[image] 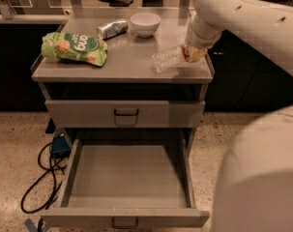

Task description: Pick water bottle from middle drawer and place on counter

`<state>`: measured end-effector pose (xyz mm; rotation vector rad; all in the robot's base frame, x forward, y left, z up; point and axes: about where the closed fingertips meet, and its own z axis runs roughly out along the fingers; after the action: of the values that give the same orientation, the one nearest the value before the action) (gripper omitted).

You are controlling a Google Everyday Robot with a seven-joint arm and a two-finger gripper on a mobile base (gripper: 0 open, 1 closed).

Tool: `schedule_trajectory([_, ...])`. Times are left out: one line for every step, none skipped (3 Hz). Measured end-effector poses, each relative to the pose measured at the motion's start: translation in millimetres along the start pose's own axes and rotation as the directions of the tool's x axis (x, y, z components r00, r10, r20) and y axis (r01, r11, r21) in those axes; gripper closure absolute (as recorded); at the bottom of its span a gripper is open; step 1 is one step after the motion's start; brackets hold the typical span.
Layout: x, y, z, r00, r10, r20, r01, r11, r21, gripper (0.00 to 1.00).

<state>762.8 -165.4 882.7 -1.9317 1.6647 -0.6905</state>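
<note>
One camera view looks down on a grey cabinet from the front. Its counter (131,64) carries a green snack bag (74,47) at the left, a silvery can (112,29) lying on its side near the back, and a white bowl (145,23) just right of the can.

Toward the counter's right front part lies the water bottle (166,60), clear and ribbed, slanted with one end pointing left and toward the front edge. I cannot tell whether it rests on the metal or hangs just above it. Its other end, where a pale band with a little red shows, sits inside the gripper (193,53), whose jaws are clenched on that end. The white arm (242,18) comes in from the upper right.

Below the counter, a taller-fronted drawer (124,114) with a black handle is closed. Under it the middle drawer (124,218) is pulled far out, and its grey floor is in plain sight. A black cable (42,180) loops on the speckled floor to the left of the cabinet.
</note>
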Motion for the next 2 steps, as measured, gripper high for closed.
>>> schedule_trajectory([15.9,-0.7,42.7,0.998,0.060,-0.008,-0.061,0.9934,-0.098,1.00])
schedule_trajectory([6.7,-19.0,55.3,0.998,0.062,0.003,-0.062,0.9948,-0.081,0.81])
